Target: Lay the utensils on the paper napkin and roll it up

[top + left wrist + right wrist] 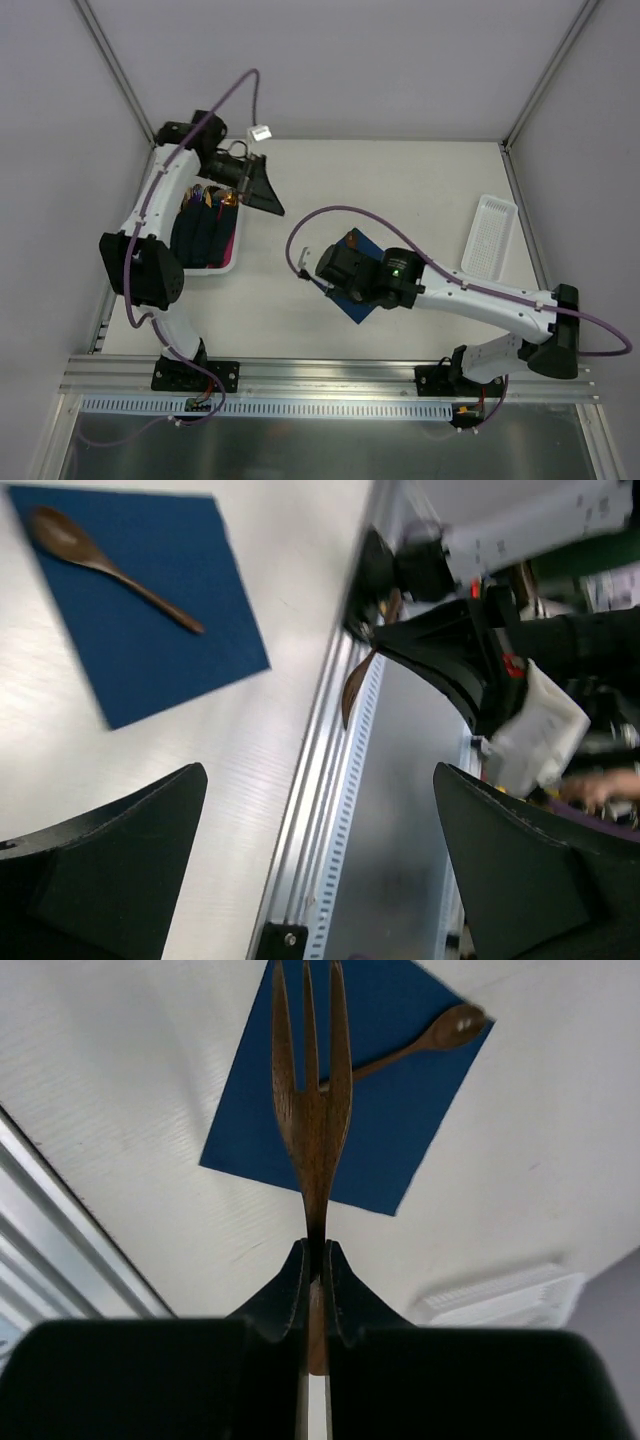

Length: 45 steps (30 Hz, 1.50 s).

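Over the napkin (390,1130), we see our right gripper (315,1255) pinching a fork (312,1110) by its handle, tines pointing out across the blue paper. On the napkin lies a spoon (440,1035). Well left of the napkin, our left gripper (318,780) stands spread wide, holding nothing.

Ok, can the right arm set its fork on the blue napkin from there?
Probably yes. The right gripper, shut on the fork, hangs over the napkin, and only the spoon lies there, leaving bare paper beside it.
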Each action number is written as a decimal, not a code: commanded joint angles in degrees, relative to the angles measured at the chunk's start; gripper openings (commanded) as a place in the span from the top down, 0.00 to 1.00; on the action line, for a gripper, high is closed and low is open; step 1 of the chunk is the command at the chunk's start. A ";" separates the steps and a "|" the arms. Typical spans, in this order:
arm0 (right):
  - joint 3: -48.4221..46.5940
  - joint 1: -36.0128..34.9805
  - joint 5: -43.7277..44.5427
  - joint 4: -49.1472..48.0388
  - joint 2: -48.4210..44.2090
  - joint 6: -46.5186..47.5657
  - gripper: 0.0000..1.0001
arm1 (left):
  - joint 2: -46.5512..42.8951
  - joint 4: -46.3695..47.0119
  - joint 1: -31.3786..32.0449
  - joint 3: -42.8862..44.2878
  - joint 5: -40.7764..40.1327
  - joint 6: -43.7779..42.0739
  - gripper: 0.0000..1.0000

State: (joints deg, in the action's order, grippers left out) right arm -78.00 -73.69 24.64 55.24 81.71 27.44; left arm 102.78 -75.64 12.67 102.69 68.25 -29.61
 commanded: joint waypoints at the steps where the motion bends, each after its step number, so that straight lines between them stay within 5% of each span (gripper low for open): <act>1: 4.86 6.96 -7.05 -3.82 -7.69 -11.16 1.00 | -4.68 -1.03 -9.22 6.02 1.89 11.55 0.01; 5: 13.03 19.44 -14.62 -10.84 -12.89 -24.60 1.00 | -14.52 15.57 -11.96 -0.46 -7.23 20.19 0.01; 10: 18.13 26.57 -14.18 -17.69 -9.31 -41.30 1.00 | -36.36 46.46 -11.88 -24.87 -23.48 31.69 0.01; 13: 18.85 28.42 -16.28 -24.09 -4.39 -48.79 1.00 | -46.31 55.92 -11.88 -35.96 -30.53 35.65 0.01; 20: 16.03 31.85 -16.21 -30.71 6.52 -52.22 1.00 | -52.86 56.04 -11.88 -42.66 -31.07 38.92 0.01; 45: 16.82 36.95 -20.07 -38.02 16.02 -48.71 0.95 | -50.93 55.77 -11.88 -44.51 -29.14 39.28 0.01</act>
State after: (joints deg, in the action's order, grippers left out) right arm -59.72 -37.10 4.21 18.55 98.15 -21.80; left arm 51.88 -21.67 0.91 58.11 38.76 9.74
